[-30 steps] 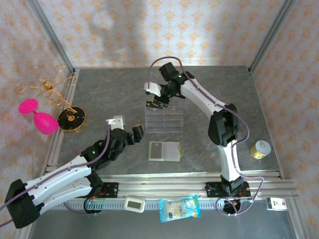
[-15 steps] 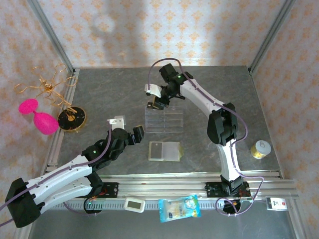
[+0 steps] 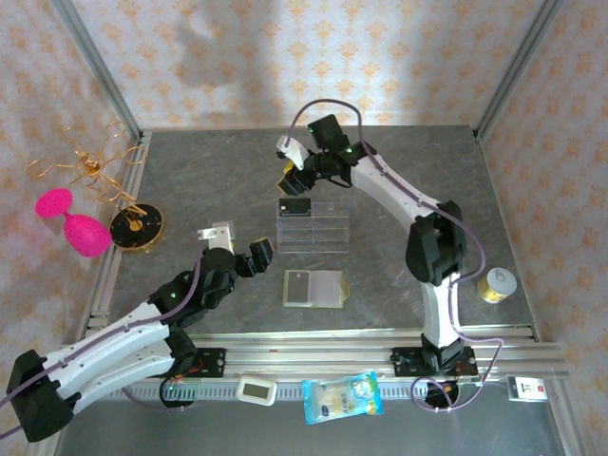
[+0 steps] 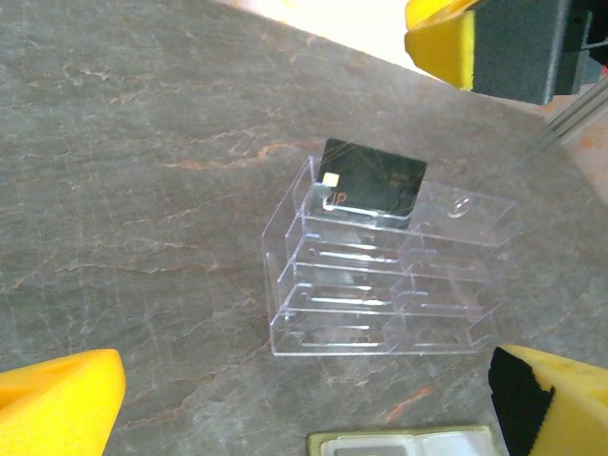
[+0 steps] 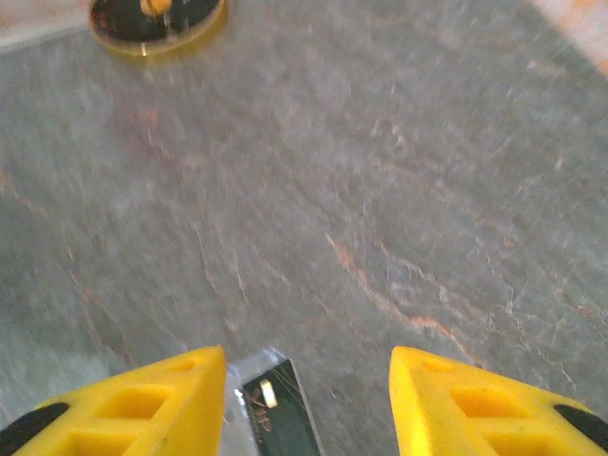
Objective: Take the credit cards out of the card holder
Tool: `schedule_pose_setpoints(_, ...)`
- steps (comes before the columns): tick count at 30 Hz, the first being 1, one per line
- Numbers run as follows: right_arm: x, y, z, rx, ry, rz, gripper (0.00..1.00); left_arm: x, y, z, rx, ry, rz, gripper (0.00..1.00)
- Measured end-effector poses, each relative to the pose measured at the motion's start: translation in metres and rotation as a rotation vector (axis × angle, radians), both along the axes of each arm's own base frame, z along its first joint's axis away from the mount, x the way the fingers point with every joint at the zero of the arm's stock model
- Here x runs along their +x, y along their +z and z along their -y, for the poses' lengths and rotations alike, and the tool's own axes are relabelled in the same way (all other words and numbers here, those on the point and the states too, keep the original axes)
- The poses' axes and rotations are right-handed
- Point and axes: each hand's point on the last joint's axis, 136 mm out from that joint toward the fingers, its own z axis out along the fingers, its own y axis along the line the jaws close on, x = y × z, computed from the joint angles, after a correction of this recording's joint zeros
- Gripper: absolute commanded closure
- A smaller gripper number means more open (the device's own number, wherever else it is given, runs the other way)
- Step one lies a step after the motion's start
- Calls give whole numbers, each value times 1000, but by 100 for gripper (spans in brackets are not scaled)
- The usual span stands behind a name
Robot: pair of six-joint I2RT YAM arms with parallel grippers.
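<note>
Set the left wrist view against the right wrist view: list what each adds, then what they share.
Left wrist: the whole clear tray, and an edge of the card holder nearer the camera. Right wrist: a gold-rimmed dark disc at top left. Shared: the dark card standing in the tray's back slot, and the grey table.

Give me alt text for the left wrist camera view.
A dark card sits in the far row of a clear compartment tray on a grey marbled table. The open left pincer frames the lower corners in yellow, and the card holder edges in below.
</note>
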Motion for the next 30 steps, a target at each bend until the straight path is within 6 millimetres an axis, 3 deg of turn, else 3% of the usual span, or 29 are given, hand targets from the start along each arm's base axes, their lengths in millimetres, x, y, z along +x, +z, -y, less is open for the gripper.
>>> schedule_pose_setpoints(4,-28,9,8,116,-189,-49,53,-4,6,-3,-47,2,32,1)
schedule_pose_setpoints(8,-63,-9,20,190,-377,-140,52,-7,3,-7,-74,11,34,1)
schedule_pose_setpoints(12,-113,-57,39,140,-525,-248,52,-11,-12,-9,-90,15,13,2)
schedule_pose_setpoints(18,-200,-127,33,-35,-540,-351,52,-16,-34,-7,-102,8,-37,2)
schedule_pose_setpoints(20,-219,-144,33,-94,-545,-357,52,-16,-36,-5,-109,3,-45,2)
schedule_pose_setpoints(24,-230,-165,33,-169,-582,-319,51,-16,-40,-2,-114,-10,-62,3)
schedule_pose_setpoints(30,-215,-168,30,-189,-641,-258,50,-17,-45,1,-113,-22,-78,5)
